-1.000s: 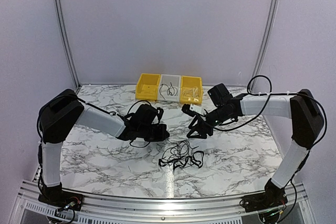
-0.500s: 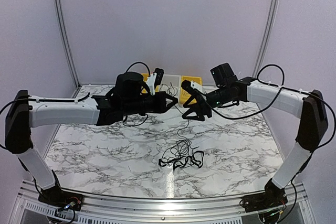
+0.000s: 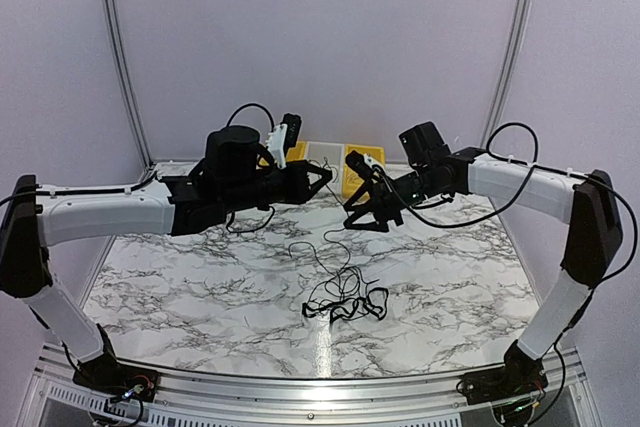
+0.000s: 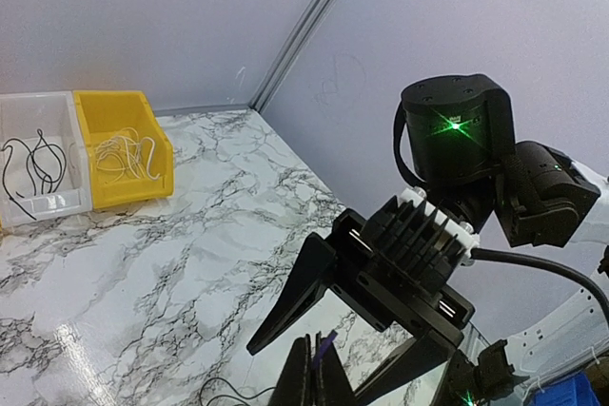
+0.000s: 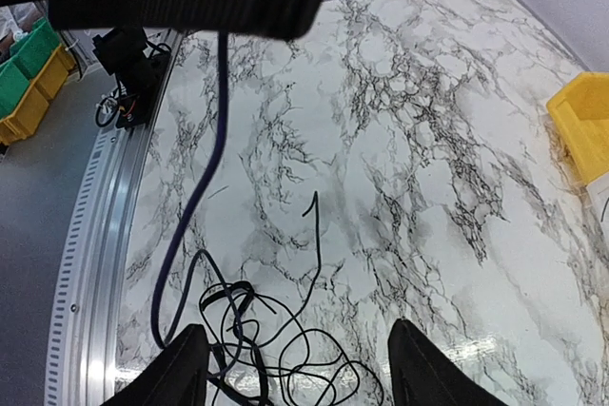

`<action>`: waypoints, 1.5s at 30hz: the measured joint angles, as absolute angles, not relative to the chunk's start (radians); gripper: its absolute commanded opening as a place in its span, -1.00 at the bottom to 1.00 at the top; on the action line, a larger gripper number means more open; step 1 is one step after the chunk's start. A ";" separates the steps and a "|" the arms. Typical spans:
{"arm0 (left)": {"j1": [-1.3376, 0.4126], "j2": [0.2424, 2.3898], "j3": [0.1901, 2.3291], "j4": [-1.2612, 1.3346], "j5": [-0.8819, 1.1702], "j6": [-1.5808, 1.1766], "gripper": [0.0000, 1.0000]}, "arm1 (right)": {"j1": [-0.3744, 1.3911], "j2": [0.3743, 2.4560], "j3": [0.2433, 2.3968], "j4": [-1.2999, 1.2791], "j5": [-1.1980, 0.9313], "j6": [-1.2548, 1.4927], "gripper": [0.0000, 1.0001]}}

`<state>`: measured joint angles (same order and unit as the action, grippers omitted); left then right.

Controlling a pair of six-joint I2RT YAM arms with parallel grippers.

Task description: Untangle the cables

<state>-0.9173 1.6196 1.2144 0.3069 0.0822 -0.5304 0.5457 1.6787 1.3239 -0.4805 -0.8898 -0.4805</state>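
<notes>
Clenching tangled black cables (image 3: 345, 302), seemingly, left end effector (image 3: 325, 179) hovers; right end effector (image 3: 366, 223) gapes.

Even, diffuse light from overhead gives you bright, flat frames with only faint shadows. A white glare streak sits on the marble table (image 3: 322, 345) near its front edge. The overhead view is slightly soft. In your right wrist view the cables (image 5: 257, 330) read sharp. A green indicator light (image 4: 454, 125) flares in the left wrist view.

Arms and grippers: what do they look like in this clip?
Both arms have white tubular links and black joint housings: left arm, right arm. Each carries looping black cables. The left gripper and right gripper are black, with tapered fingers.
</notes>
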 measured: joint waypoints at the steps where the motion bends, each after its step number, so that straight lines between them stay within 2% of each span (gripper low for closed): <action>1: -0.917 1.614 1.214 0.307 0.077 -0.529 -1.00 | 0.543 1.675 1.324 -0.486 -0.886 -0.492 0.34; 11: -0.917 1.596 1.208 0.305 0.047 -0.506 -1.00 | 0.545 1.633 1.339 -0.631 -0.857 -0.652 0.38; 16: -0.917 1.595 1.208 0.305 0.043 -0.503 -1.00 | 0.575 1.637 1.340 -0.624 -0.869 -0.627 0.26; 19: -0.917 1.592 1.202 0.305 0.040 -0.499 -1.00 | 0.580 1.654 1.350 -0.597 -0.878 -0.587 -0.07; 24: -0.917 1.583 1.185 0.304 0.028 -0.488 -1.00 | 0.581 1.706 1.396 -0.566 -0.886 -0.534 -0.99; 25: -0.917 1.581 1.182 0.304 0.025 -0.486 -0.98 | 0.581 1.712 1.401 -0.558 -0.887 -0.533 -1.00; 27: -0.917 1.575 1.176 0.304 0.020 -0.483 -0.53 | 0.581 1.723 1.416 -0.551 -0.886 -0.514 -1.00; 29: -0.917 1.565 1.168 0.303 0.006 -0.470 -0.17 | 0.581 1.730 1.431 -0.541 -0.878 -0.501 -1.00; 32: -0.918 1.531 1.131 0.300 -0.052 -0.460 0.22 | 0.581 1.742 1.471 -0.513 -0.839 -0.494 -1.00; 33: -0.918 1.510 1.105 0.300 -0.090 -0.464 0.29 | 0.581 1.748 1.492 -0.506 -0.819 -0.494 -1.00; 39: -0.917 1.359 0.909 0.281 -0.316 -0.482 0.35 | 0.580 1.812 1.654 -0.442 -0.686 -0.498 -1.00; 45: -0.917 1.259 0.786 0.192 -0.437 -0.511 0.35 | 0.569 1.927 1.822 -0.377 -0.545 -0.506 -1.00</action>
